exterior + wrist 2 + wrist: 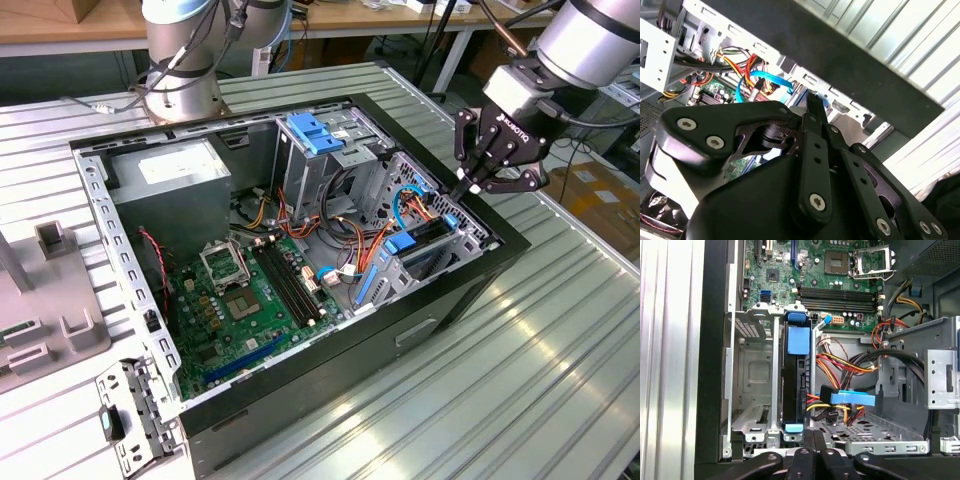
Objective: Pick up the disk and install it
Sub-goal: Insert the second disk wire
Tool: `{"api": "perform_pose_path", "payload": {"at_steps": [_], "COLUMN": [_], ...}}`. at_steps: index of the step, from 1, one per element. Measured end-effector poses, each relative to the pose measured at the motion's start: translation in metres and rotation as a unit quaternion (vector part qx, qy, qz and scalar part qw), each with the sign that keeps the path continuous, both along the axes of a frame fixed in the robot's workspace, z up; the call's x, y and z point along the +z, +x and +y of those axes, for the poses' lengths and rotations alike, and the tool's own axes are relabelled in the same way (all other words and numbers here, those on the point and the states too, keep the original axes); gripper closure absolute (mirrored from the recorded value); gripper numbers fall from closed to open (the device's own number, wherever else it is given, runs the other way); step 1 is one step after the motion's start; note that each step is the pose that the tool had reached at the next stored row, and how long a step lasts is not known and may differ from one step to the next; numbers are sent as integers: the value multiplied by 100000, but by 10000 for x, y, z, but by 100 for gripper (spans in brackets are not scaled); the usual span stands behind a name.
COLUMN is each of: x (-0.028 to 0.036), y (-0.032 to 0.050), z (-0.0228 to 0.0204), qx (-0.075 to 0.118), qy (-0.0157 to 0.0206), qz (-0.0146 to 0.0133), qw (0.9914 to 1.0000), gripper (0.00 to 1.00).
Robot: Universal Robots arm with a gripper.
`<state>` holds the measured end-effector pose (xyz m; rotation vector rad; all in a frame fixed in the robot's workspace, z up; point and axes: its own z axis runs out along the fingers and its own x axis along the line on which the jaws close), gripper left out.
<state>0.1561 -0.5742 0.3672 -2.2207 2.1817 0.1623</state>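
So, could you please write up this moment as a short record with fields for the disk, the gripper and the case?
disk: stands on edge in the drive cage of the case, blue carrier frame around it
gripper: just above the cage at the case's edge on the exterior view's right, fingers together, holding nothing
case: open, lying on its side on the ribbed table
nearby parts: motherboard, grey power-supply box, blue flat cable beside the cage
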Motion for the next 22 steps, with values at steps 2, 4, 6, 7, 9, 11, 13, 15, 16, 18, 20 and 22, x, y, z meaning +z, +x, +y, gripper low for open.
{"api": "perform_pose_path", "payload": {"at_steps": [2,4,6,7,9,11,13,15,16,18,20,22], "x": [-1,0,-1,-1,0,-1,-1,0,-1,-1,-1,-1], "y": [-39,-85,-121,-137,-166,-192,-206,-208,-208,-210,-210,-210], "z": [0,0,0,0,0,0,-1,0,0,0,0,0], "qx": [0,3,6,4,1,1,-1,9,11,3,4,3], "qy": [6,4,7,9,5,9,3,1,4,5,3,5], "qz": [2,1,0,1,-1,0,1,1,1,0,2,1], "qw": [100000,100000,100000,100000,100000,100000,100000,100000,100000,100000,100000,100000], "gripper": [89,89,89,89,89,89,89,89,89,89,89,89]}}
